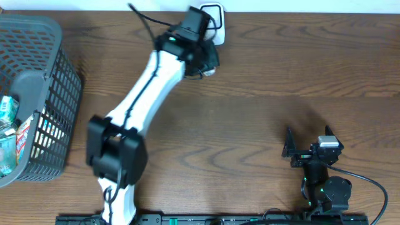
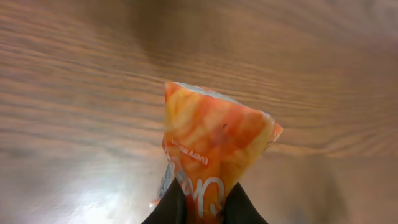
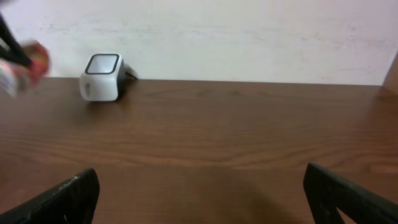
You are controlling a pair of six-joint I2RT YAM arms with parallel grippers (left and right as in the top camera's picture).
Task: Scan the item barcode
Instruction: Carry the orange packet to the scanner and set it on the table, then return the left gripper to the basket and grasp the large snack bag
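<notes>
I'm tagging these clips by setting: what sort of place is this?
Likely a mock checkout bench: white barcode scanner by the wall, grey basket of packaged goods, wooden table.

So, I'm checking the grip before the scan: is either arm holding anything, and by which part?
The left gripper is shut on an orange snack packet, pinching one end of it. The right gripper is open and holds nothing.

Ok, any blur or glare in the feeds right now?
Left wrist: orange snack packet soft-focused, bright glare on the table lower left. Right wrist: barcode scanner fairly clear, packet smeared at the left edge. Overhead: evenly lit, no glare.
</notes>
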